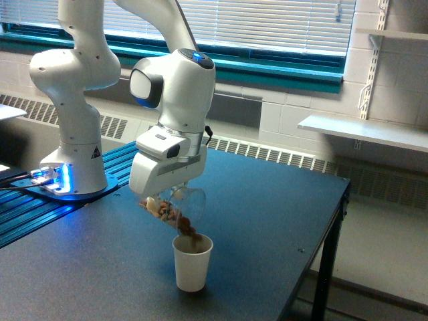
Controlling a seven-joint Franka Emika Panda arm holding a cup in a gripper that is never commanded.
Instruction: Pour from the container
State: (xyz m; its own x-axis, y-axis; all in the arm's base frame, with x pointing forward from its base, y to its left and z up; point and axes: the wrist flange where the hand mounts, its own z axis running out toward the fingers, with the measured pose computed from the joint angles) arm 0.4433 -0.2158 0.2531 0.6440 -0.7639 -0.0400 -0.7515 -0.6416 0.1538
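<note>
Container (172,208): clear tumbler, held tipped well past level, long axis slanting down toward the exterior view's right, mouth lowest and base raised toward the exterior view's left. Position relative to the paper cup (192,262): directly above and slightly to the exterior view's left, lip just over the cup's open rim, apparently not touching it. Contents: brown and tan chunky bits, bunched along the lower wall and at the mouth; a dark clump sits at the lip and in the top of the paper cup (whether bits are falling at this instant is too small to tell). Holder: gripper (168,194), jaws closed on the container's upper side, largely hidden behind the white hand housing, so the contact itself is not plainly seen. The container thus hangs below and just forward of the jaws, its axis crossing theirs. Paper cup: off-white, upright on the dark desk (267,214), near the desk's front edge. Beyond the paper cup, toward the exterior view's left: the arm's white base (73,160) on a blue-lit mount. Judgement: pour in progress, part of the load still in the tumbler; further emptying depends on keeping the mouth centred over the paper cup while tilting more steeply.
</note>
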